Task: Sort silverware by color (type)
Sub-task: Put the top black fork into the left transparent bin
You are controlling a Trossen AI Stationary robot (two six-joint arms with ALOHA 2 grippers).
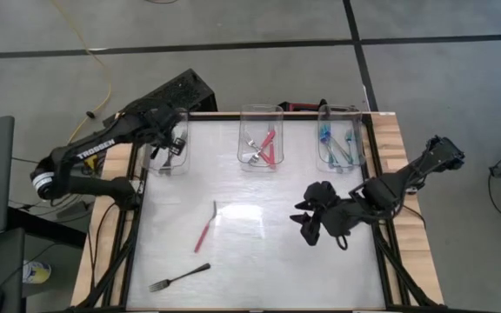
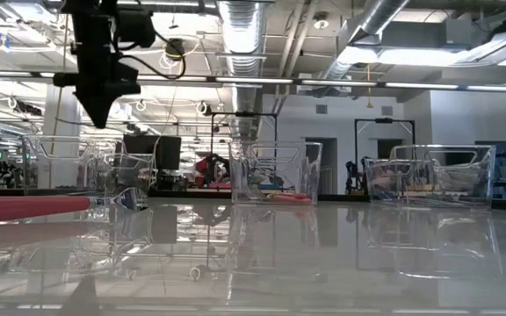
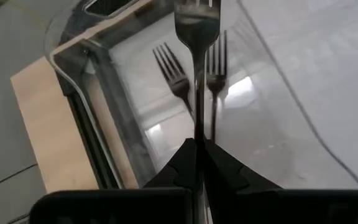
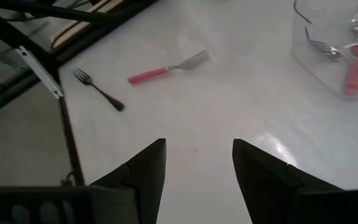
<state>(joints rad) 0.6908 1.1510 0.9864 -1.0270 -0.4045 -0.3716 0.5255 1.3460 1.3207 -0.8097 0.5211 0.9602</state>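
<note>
Three clear plastic bins sit in a row along the far edge of the glossy white table (image 1: 259, 252); places below are given relative to the middle clear bin (image 1: 260, 137). That bin holds pink-handled forks with metal tines (image 1: 268, 146). The clear bin to its right (image 1: 341, 139) holds teal-handled forks (image 1: 339, 145). The clear bin to its left (image 1: 169, 143) holds dark grey all-metal forks (image 3: 174, 73), two showing in the left wrist view.

The left gripper (image 1: 174, 139) hangs over that left-hand bin, fingers (image 3: 229, 171) clenched on the handle of another dark grey metal fork (image 3: 196, 37), tines pointing away from the wrist, above the two forks lying in the bin. In the low view the left arm (image 2: 99, 53) comes down from above that bin, well clear of the tabletop.

The right gripper (image 1: 313, 224) hovers over bare table on the near right of the middle bin, well apart from it; its fingers (image 4: 143, 171) are partly open, holding nothing.

Two forks lie loose on the table on the near left of the middle bin. A pink-handled fork with silver tines (image 1: 205, 228) lies closer to it, tines towards the bins. A dark grey metal fork (image 1: 179, 277) lies farther off, near the table's front edge, apart from the pink one. Both show in the right wrist view, pink-handled (image 4: 166, 70) and dark (image 4: 98, 89). In the low view the pink handle (image 2: 29, 209) runs close in front of the camera.
</note>
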